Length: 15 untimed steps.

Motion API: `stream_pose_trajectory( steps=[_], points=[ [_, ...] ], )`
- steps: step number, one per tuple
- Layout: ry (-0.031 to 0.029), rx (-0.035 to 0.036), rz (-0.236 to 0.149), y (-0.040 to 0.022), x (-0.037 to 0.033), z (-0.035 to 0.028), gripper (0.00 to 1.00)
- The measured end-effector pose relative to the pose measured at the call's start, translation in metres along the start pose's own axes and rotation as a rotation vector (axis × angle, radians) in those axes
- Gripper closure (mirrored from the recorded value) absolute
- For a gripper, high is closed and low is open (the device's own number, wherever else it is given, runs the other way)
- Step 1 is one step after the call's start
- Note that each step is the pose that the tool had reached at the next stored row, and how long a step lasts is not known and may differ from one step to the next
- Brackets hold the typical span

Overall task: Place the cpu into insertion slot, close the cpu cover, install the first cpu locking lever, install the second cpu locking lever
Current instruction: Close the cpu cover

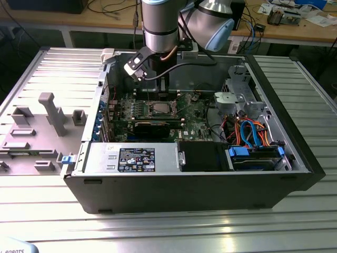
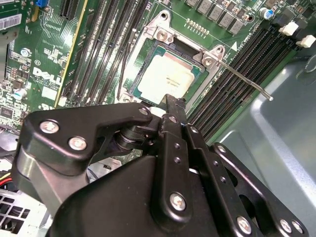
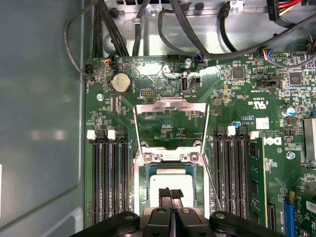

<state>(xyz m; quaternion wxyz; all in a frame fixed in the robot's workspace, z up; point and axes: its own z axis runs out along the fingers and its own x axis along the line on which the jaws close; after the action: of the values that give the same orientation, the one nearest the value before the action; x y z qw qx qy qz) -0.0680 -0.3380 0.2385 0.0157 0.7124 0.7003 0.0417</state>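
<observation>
First wrist view: my gripper [image 3: 171, 193] jaws shut, nothing btwn, tips over cpu [image 3: 170, 178]; contact unclear. Cpu lies flat in insertion slot [image 3: 143, 187]. Just beyond, cpu cover [image 3: 170, 107] open, tilted back off slot. Lever rod [image 3: 213, 185] angled out beside slot. Farther: green board [image 3: 237, 98], cables [image 3: 148, 19] at case wall.

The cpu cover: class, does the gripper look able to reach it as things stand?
Probably yes. In the first wrist view the cpu cover is swung open with nothing over it, and the gripper hovers close by above the seated cpu.
</observation>
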Motion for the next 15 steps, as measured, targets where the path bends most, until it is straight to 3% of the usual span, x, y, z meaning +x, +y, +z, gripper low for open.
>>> stream_pose_trajectory(
  steps=[15],
  points=[
    [0.0001, -0.0001, 0.000, 0.0003, 0.0001, -0.0038, 0.89]
  ],
)
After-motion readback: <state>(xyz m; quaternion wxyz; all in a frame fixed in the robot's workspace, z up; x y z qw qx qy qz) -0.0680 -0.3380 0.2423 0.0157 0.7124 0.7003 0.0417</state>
